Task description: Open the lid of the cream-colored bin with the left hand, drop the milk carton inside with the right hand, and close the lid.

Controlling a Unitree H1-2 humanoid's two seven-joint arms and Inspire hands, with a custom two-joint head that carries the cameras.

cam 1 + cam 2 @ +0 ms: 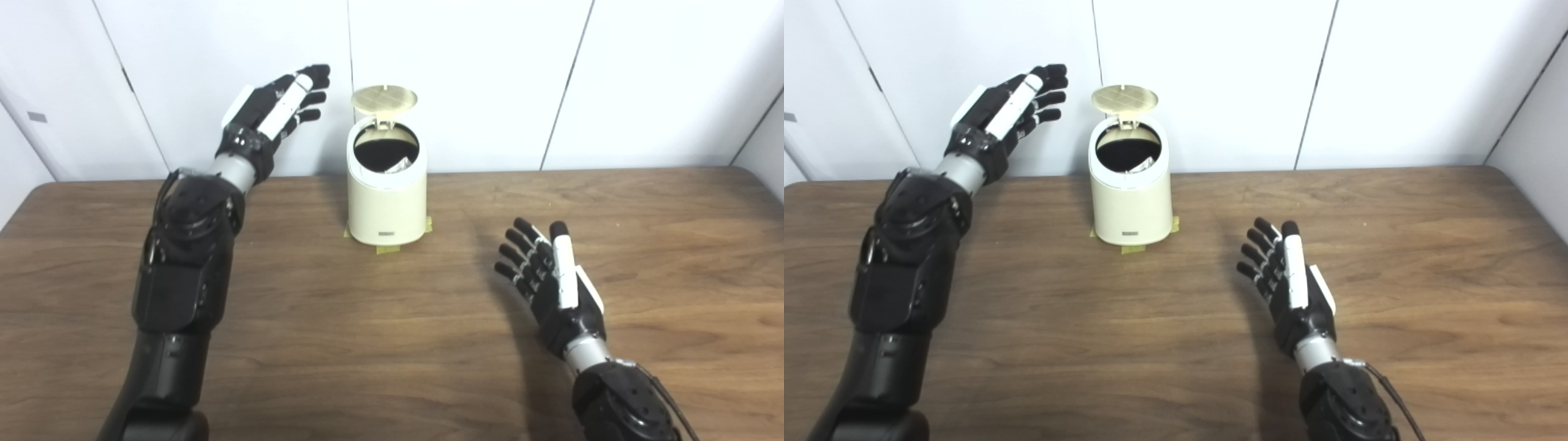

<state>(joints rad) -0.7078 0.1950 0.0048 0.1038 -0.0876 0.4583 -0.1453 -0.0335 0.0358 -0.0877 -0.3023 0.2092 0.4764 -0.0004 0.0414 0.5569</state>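
Note:
The cream-colored bin [386, 202] stands at the back of the wooden table, its round lid [384, 98] tipped up and open behind the mouth. Inside the dark opening a pale corner of the milk carton [401, 164] shows. My left hand [278, 110] is raised to the left of the lid, open, fingers stretched toward it but apart from it. Low over the table to the right and nearer than the bin, my right hand [548, 275] is open and holds nothing.
Yellow tape [387, 248] marks the bin's base on the table [392, 318]. A white panelled wall [612, 79] rises directly behind the bin. The table's right rear corner [1513, 184] nears a side wall.

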